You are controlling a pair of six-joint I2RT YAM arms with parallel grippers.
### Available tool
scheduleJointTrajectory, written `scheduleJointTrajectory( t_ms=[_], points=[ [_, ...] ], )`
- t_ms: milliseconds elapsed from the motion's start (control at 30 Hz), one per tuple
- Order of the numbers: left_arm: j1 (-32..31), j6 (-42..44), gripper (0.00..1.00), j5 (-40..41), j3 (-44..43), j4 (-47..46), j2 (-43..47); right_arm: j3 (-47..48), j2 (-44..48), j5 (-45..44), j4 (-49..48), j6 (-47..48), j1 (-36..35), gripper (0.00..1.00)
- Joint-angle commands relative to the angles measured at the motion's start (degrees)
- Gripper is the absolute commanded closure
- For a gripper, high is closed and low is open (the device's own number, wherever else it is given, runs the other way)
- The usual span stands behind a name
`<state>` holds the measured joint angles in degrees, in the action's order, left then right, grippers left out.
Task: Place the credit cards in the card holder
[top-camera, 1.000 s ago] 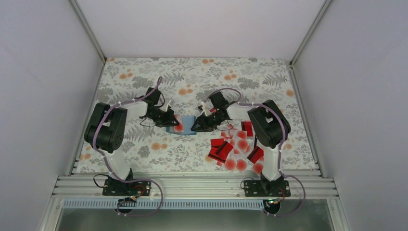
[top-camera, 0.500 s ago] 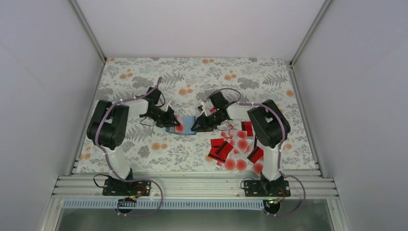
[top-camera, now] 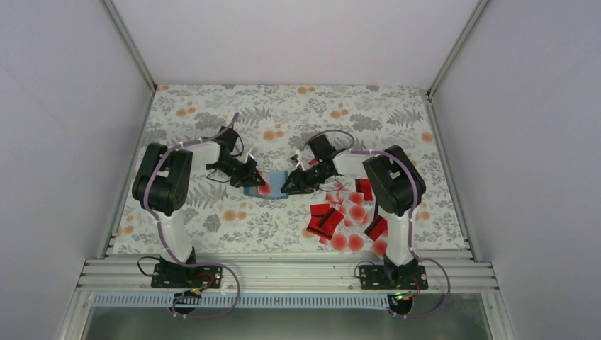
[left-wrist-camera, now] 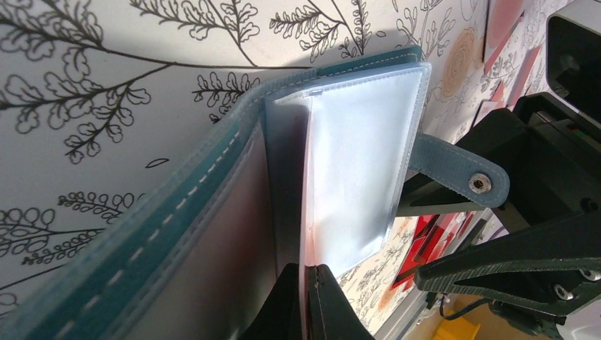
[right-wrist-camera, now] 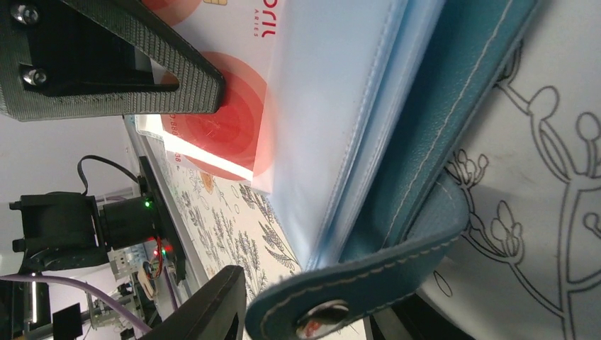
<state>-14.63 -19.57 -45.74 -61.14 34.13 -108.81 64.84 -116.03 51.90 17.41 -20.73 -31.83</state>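
The teal card holder (top-camera: 273, 190) lies open on the tablecloth between both arms, its clear sleeves (left-wrist-camera: 354, 163) fanned up. My left gripper (left-wrist-camera: 306, 273) (top-camera: 254, 178) is shut on the edge of a pale credit card with a red dot (right-wrist-camera: 227, 127). The card's far end lies against a sleeve. My right gripper (right-wrist-camera: 312, 294) (left-wrist-camera: 411, 243) (top-camera: 287, 188) stands at the holder's right edge, jaws apart. The snap strap (right-wrist-camera: 368, 283) (left-wrist-camera: 461, 173) lies over one finger. More credit cards (top-camera: 346, 218), red and pale, lie heaped at the right.
The heap of cards spreads around the right arm's base link (top-camera: 393, 185), toward the table's front rail (top-camera: 283, 268). White walls close in the flowered cloth (top-camera: 212, 113) on three sides.
The left arm's elbow has shifted slightly right and away from me. Its gripper stays shut on the card at the holder. The right arm has not moved.
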Motion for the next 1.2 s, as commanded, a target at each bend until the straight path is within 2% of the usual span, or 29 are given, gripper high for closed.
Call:
scheduleJointTrajectory(
  t_ms=[0, 533, 967, 1067, 1167],
  points=[
    [-0.2, 0.3, 0.97, 1.8, -1.0, 3.8, -2.1, 1.0, -4.0, -3.3, 1.5, 2.1, -0.9, 0.58],
    [0.1, 6.8, 0.97, -0.6, -3.6, 7.6, -5.6, 3.0, -6.4, -3.0, 2.2, 2.6, -0.9, 0.58],
    [0.1, 6.0, 0.97, -4.1, -0.6, 1.3, -5.6, 3.0, -6.6, -3.0, 2.5, 3.2, -0.8, 0.59],
    [0.0, 5.0, 0.94, -4.6, 0.0, -0.6, -5.6, 3.1, -6.6, -3.0, 2.6, 3.2, -0.8, 0.59],
    [0.0, 5.0, 0.87, -3.1, -0.3, -0.2, -5.5, 3.4, -6.4, -3.1, 3.0, 3.3, -0.8, 0.59]
  ],
)
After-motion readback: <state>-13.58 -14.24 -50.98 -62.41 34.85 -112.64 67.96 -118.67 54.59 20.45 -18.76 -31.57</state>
